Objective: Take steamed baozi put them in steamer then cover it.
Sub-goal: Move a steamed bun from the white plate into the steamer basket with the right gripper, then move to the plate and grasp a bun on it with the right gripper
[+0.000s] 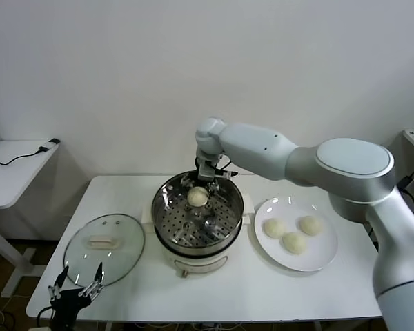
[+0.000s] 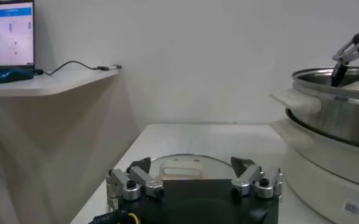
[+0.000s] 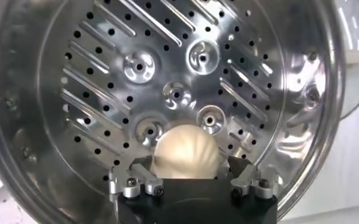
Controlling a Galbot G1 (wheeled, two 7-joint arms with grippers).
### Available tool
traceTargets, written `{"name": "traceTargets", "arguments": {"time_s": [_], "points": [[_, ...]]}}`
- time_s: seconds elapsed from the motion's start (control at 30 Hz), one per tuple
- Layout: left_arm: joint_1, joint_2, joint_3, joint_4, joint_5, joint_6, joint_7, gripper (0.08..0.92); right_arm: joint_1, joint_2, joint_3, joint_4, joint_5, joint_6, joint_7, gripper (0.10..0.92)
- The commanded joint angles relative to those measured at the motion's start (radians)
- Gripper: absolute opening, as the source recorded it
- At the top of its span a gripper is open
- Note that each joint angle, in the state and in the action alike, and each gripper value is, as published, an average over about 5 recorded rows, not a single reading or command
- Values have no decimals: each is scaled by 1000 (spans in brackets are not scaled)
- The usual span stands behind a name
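Observation:
The steamer (image 1: pixel 167 231) stands mid-table, its perforated tray (image 3: pixel 167 73) bare but for one baozi (image 1: pixel 197 197) at the far side. My right gripper (image 1: pixel 205 181) reaches down into the pot. In the right wrist view its fingers (image 3: pixel 141 164) are spread either side of that baozi (image 3: pixel 185 152), which rests on the tray. Three more baozi (image 1: pixel 294 242) lie on the white plate (image 1: pixel 317 265) to the right. The glass cover (image 1: pixel 103 258) lies flat on the table to the left of the steamer. My left gripper (image 1: pixel 76 288) hangs open and empty at the table's front left edge, just before the cover (image 2: pixel 179 163).
A white side table (image 1: pixel 14 165) with a cable stands off to the left, and a monitor (image 2: pixel 8 33) sits on it. The steamer's side (image 2: pixel 337 115) rises to one side of the left gripper. A wall is close behind the table.

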Motion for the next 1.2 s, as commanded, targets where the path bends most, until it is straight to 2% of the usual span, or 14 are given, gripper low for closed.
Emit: {"name": "traceTargets", "arguments": {"time_s": [0.03, 0.1, 0.17, 0.33, 0.5, 0.67, 0.9, 1.2], "points": [[5, -3, 2, -14, 0, 1, 1, 823, 382, -184, -248, 237, 636, -194, -198, 823], [5, -3, 2, -18, -2, 1, 0, 823, 457, -301, -348, 320, 760, -357, -228, 823], [3, -3, 3, -20, -2, 2, 1, 823, 503, -406, -433, 379, 793, -487, -209, 823], [-6, -4, 8, -25, -2, 9, 2, 823, 513, -614, -587, 499, 731, -729, -99, 823], [-10, -1, 10, -23, -2, 12, 3, 823, 387, -723, -547, 595, 733, -930, 9, 823], [-8, -2, 10, -24, 0, 12, 3, 823, 209, -742, -437, 587, 678, -1010, 83, 823], [-1, -12, 8, -27, 3, 12, 4, 823, -40, -685, -255, 444, 552, -1054, 145, 823], [5, -17, -3, -27, 3, 11, 3, 823, -242, -587, -68, 291, 484, -1072, 169, 823]]}}
